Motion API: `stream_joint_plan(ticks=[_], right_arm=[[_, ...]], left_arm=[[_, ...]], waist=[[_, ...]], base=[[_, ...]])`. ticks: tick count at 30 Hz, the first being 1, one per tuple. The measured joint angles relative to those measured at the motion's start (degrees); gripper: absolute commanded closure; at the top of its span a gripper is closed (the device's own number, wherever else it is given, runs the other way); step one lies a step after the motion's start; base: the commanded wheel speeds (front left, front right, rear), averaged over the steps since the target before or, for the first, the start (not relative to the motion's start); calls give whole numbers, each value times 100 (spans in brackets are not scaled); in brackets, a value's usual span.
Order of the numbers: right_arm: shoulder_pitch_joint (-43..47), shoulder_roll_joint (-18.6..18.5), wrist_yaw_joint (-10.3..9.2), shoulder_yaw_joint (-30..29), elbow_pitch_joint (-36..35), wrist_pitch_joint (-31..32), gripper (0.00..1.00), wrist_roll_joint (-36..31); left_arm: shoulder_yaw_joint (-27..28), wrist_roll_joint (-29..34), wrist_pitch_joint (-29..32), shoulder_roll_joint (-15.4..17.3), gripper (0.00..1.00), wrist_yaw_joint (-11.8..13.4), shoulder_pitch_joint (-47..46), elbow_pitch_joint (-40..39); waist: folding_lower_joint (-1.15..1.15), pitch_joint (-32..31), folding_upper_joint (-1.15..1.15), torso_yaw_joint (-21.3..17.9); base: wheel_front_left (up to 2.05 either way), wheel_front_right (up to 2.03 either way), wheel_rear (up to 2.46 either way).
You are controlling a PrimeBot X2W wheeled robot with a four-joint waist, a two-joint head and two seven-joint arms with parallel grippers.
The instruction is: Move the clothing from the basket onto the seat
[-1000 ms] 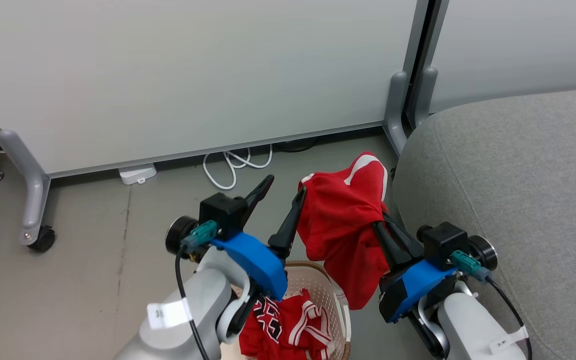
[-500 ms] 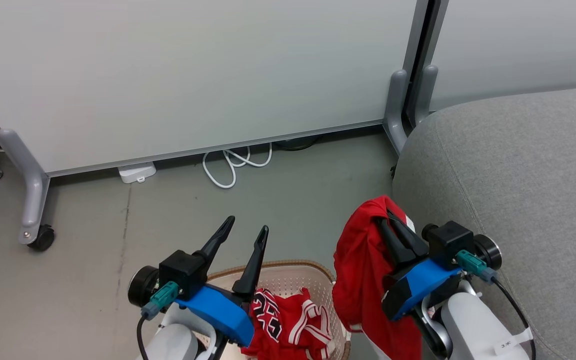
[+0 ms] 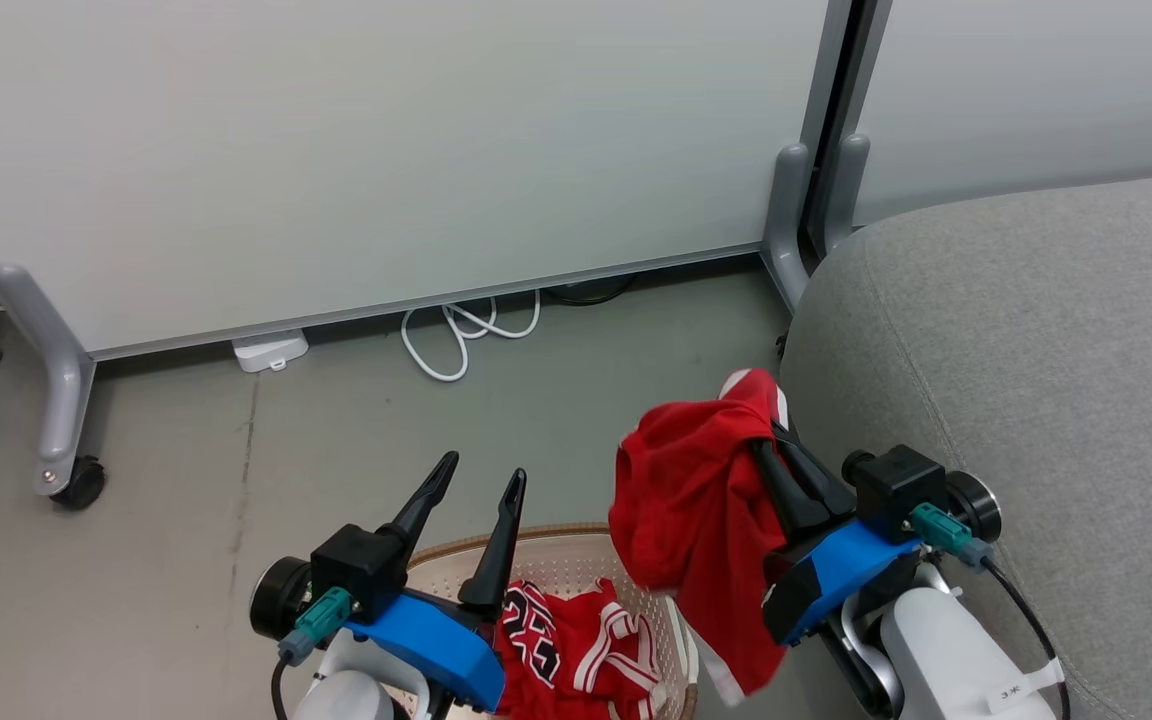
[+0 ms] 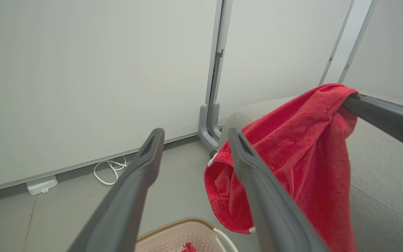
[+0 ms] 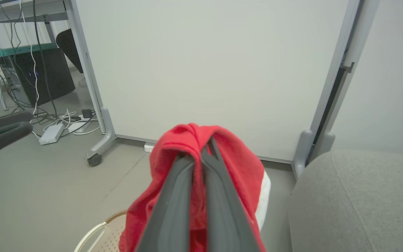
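The right tool point(image 3: 774, 450) is shut tight on a fold of the red garment point(image 3: 686, 510). Its two dark fingers are pressed together, with the cloth bunched over their tips. The rest of the garment hangs loose below, over the gap between the basket point(image 3: 556, 530) and the sofa point(image 3: 1036, 350). Whether the hanging cloth brushes either one I cannot tell. The left tool point(image 3: 484, 470) stands wide open and holds nothing, poised over the basket's left side. The numbered jersey point(image 3: 556, 650) lies crumpled in the basket.

The step in hand looks like the carry across to the sofa. To do it well, I judge the right arm should swing to the right and forward with the cloth held high. That way the trailing hem with its white band clears the sofa's rounded flank rather than dragging on it. The release is best saved until the bulk of the garment is over the flat of the cushion, since limp cloth let go on that curved edge would likely slide to the floor point(image 3: 236, 450).

The garment is a soft, slightly fuzzy knit, and a gathered edge shows in the left wrist view. The sofa is a coarse light-grey weave with a stitched seam. The basket is pale perforated plastic under a brown woven-look rim.
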Motion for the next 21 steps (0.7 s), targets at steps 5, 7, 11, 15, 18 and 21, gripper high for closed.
stream_joint_plan(ticks=[5,7,11,15,18,21], right_arm=[[0,0,0,40,12,-1,100,18],[-4,0,0,52,22,0,100,20],[-10,0,0,63,15,0,100,24],[-14,0,0,90,13,0,100,26],[-14,0,0,110,7,0,100,26],[-22,0,0,116,-3,-1,100,27]], left_arm=[[75,41,-1,-57,0,-22,3,38],[89,44,-1,-70,0,-22,3,47],[148,94,0,-99,0,-23,4,55],[127,129,0,-130,0,-23,-4,67],[98,135,0,-132,0,-23,-20,76],[75,133,-1,-130,0,-24,-44,88]], waist=[[0,11,0,-130],[0,24,0,-220],[0,57,0,-450],[0,100,0,-719],[0,133,0,-950],[0,164,0,-1195]], base=[[0,0,0],[0,0,0],[0,0,0],[0,0,0],[0,0,0],[0,0,0]])
